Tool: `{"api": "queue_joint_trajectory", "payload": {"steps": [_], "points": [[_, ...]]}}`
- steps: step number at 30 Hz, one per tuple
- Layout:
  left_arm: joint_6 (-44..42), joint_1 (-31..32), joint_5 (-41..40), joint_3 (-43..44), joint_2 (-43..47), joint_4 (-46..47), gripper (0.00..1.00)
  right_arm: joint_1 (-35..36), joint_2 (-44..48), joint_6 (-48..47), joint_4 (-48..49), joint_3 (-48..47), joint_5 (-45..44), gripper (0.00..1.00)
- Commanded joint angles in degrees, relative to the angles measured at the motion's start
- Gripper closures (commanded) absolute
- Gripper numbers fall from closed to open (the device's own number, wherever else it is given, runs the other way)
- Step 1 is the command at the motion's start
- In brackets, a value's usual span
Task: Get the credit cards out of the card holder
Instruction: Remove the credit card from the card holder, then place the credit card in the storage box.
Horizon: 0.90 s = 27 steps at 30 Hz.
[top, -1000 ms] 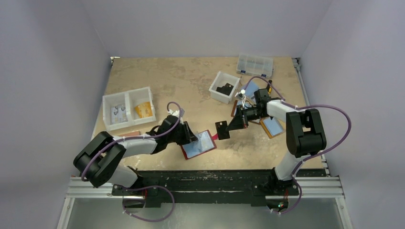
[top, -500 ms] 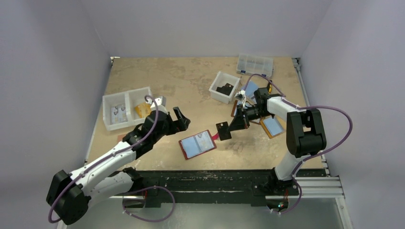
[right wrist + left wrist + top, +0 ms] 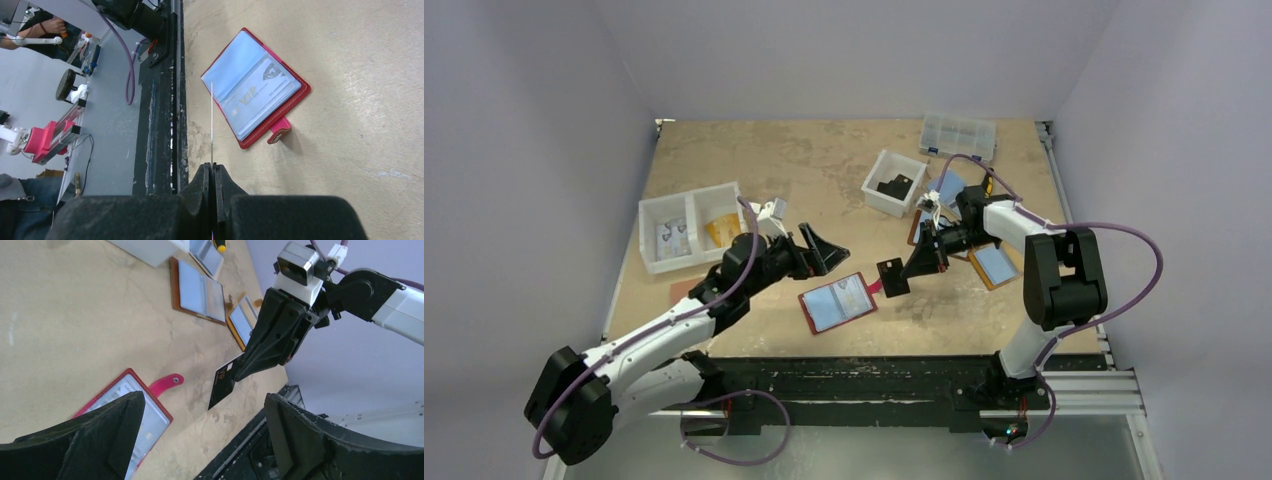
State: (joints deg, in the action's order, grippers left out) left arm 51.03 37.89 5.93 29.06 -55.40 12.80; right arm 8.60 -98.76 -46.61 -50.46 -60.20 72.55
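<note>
The dark red card holder (image 3: pixel 837 303) lies open on the table, its pink strap tab (image 3: pixel 165 385) pointing toward the right arm. A pale card marked VIP (image 3: pixel 257 95) sits in one clear sleeve, beside a light blue page. My right gripper (image 3: pixel 212 167) is shut on a black credit card (image 3: pixel 890 274), held edge-up above the table just right of the holder. The same black card (image 3: pixel 224 385) shows in the left wrist view. My left gripper (image 3: pixel 826 250) hovers above and behind the holder, jaws wide open and empty.
A white two-compartment bin (image 3: pixel 692 225) stands at the left. A small white box (image 3: pixel 894 182) and a clear organiser (image 3: pixel 958 135) are at the back. Brown and tan fold-out holders (image 3: pixel 197 292) lie by the right arm. The black rail (image 3: pixel 160 100) runs along the near edge.
My left gripper opened, rose off the card holder and pulled back, then swung slightly right. The right gripper has kept still with the black card.
</note>
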Motion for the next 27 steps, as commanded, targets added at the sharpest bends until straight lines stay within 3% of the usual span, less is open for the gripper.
{"api": "queue_joint_trajectory", "payload": {"steps": [1, 7, 17, 27], "points": [[3.5, -0.1, 7.6, 0.7, -3.3, 11.0, 0.03, -0.2, 1.2, -3.4, -2.7, -2.0, 2.5, 1.00], [6.3, 0.9, 10.1, -0.7, -7.8, 19.3, 0.04, -0.2, 0.7, -5.9, -5.1, -2.5, 3.0, 1.00], [1.6, 7.9, 3.7, 0.8, -13.0, 20.4, 0.06, -0.2, 0.8, -7.0, -6.2, -2.4, 3.5, 1.00], [-3.3, 11.1, 1.8, 2.7, -19.7, 25.3, 0.21, -0.2, 0.8, -7.3, -6.7, -2.3, 3.8, 1.00]]}}
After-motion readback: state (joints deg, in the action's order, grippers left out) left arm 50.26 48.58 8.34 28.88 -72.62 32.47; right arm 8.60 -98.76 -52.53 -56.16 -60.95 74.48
